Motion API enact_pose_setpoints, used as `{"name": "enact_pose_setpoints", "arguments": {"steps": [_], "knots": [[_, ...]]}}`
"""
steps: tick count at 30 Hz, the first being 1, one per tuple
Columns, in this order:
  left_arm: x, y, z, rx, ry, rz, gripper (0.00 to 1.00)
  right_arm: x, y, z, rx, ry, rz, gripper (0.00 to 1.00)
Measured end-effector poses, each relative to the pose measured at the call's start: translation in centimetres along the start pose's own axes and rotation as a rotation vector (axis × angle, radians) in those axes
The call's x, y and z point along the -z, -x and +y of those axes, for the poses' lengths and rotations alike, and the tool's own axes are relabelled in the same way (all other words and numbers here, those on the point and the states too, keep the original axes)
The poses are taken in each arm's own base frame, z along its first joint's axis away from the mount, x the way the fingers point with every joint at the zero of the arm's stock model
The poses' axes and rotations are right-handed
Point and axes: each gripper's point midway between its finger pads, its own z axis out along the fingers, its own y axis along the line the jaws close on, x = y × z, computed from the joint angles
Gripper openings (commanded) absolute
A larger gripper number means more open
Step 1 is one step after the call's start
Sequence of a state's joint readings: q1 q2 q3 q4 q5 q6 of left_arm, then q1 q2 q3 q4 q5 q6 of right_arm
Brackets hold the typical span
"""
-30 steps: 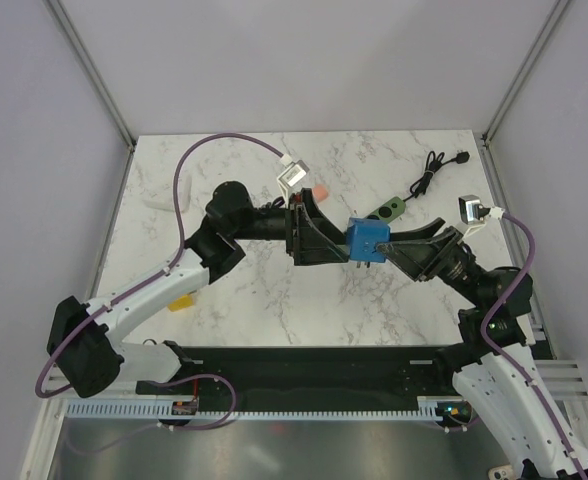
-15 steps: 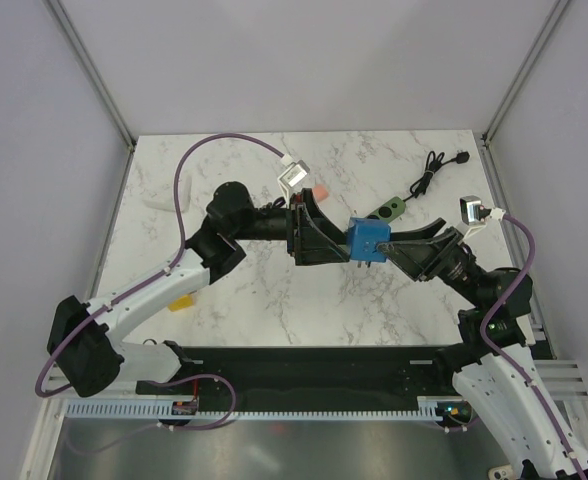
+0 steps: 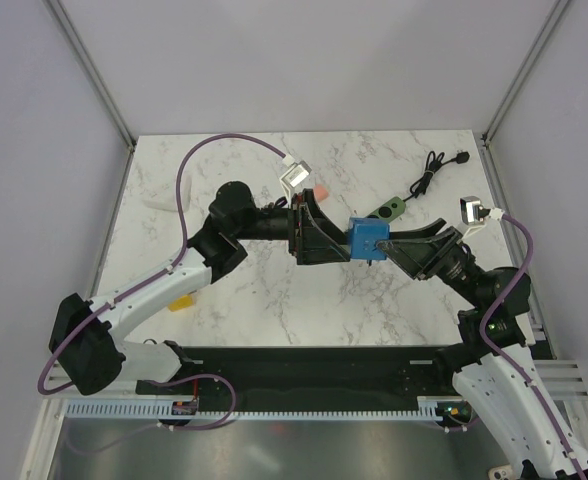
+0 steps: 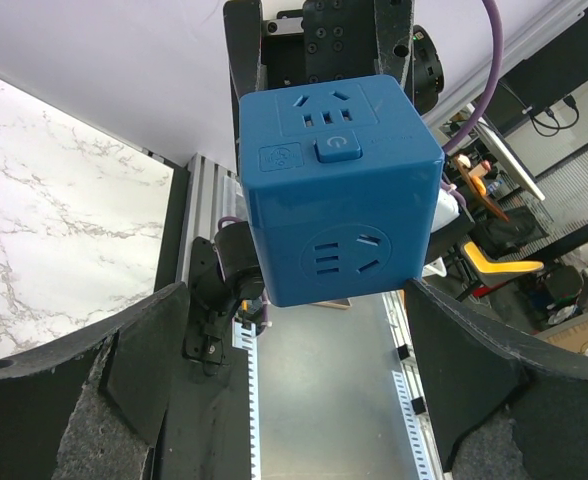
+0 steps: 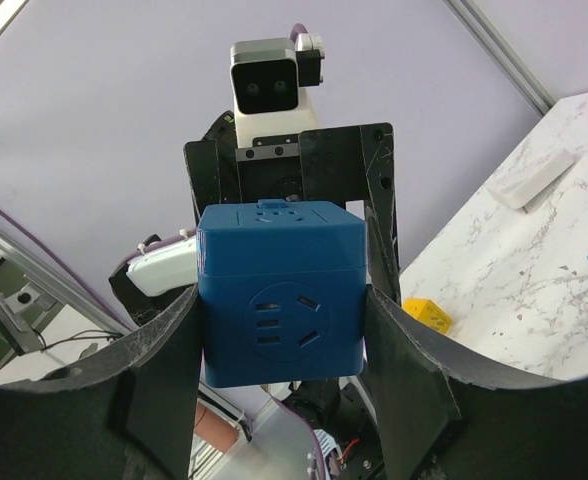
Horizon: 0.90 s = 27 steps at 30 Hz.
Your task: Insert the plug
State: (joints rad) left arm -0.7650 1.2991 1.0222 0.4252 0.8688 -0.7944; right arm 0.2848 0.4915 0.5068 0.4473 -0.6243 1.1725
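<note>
A blue cube socket (image 3: 367, 240) hangs in mid-air over the middle of the table, and my right gripper (image 3: 381, 246) is shut on its two sides. In the right wrist view the cube (image 5: 279, 295) fills the space between both pads. My left gripper (image 3: 340, 247) faces it from the left with its jaws open. In the left wrist view the cube (image 4: 336, 190) sits just beyond the wide-spread fingertips (image 4: 164, 320), not clamped by them. The black plug (image 3: 461, 157) lies with its coiled cord at the table's back right.
A green power strip (image 3: 389, 210) lies behind the cube, with a small pink object (image 3: 318, 190) to its left. A white piece (image 3: 159, 203) rests at the table's left edge and a yellow block (image 3: 181, 303) lies near the left arm.
</note>
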Motion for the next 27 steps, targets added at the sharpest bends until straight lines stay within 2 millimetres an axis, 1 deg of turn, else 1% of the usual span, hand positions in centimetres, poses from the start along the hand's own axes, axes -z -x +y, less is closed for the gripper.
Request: {"name": "enact_pose_setpoints", "arguments": {"steps": [7, 12, 21, 22, 26, 27], "knots": [[-0.1, -0.1, 0.2, 0.004, 0.001, 0.003, 0.94, 0.0, 0.0, -0.2, 0.0, -0.002, -0.004, 0.29], [-0.2, -0.3, 0.6, 0.014, 0.007, 0.009, 1.0, 0.0, 0.0, -0.7, -0.005, -0.014, -0.016, 0.28], [-0.4, -0.4, 0.6, 0.016, 0.007, 0.009, 1.0, 0.0, 0.2, -0.8, 0.001, -0.014, -0.026, 0.27], [-0.5, -0.2, 0.5, 0.019, 0.006, 0.006, 1.0, 0.0, 0.2, -0.9, 0.006, -0.018, -0.027, 0.27], [-1.4, 0.5, -0.2, 0.013, -0.005, -0.013, 1.0, 0.2, -1.0, -2.3, -0.007, -0.057, 0.017, 0.26], [-1.4, 0.6, -0.1, 0.016, 0.0, -0.018, 1.0, 0.2, -1.1, -2.4, -0.009, -0.058, 0.02, 0.26]]}}
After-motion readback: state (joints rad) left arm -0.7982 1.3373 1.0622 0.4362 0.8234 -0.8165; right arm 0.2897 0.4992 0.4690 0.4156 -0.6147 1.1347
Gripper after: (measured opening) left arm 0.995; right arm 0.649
